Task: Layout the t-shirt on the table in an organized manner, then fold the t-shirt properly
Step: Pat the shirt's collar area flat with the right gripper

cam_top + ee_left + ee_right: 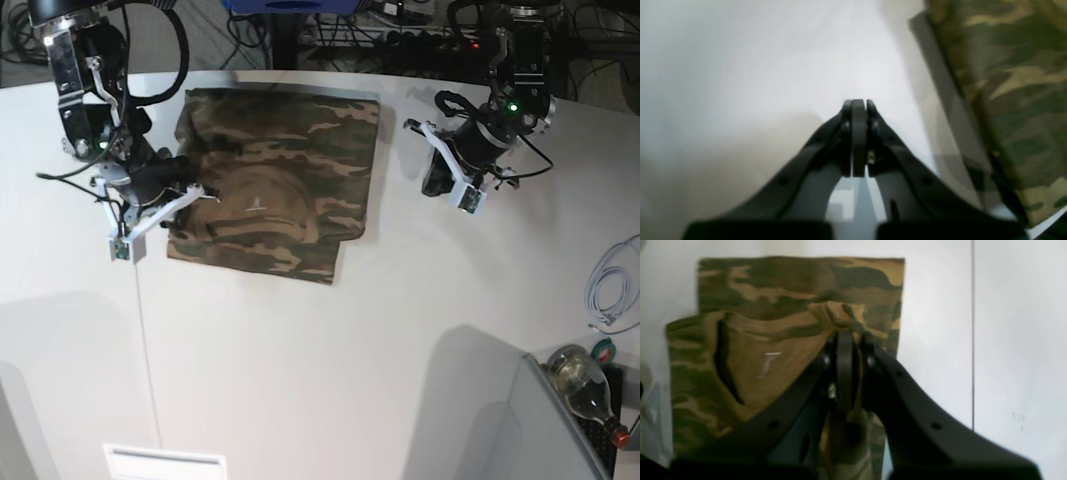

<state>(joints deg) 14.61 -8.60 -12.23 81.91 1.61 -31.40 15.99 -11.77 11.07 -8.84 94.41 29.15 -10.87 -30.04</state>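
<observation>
T-shirt (280,190), camouflage-printed and partly folded, is spread on the far left part of the white table (330,370). Its left edge is pinched in the closed jaws of the right gripper (850,335). Farther right, the left gripper (858,105) is held shut, empty, beside the shirt.

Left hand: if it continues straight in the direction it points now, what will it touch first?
Probably only the bare white table. The left hand is shut, and the t-shirt lies off to one side of its line, though depth is unclear.
</observation>
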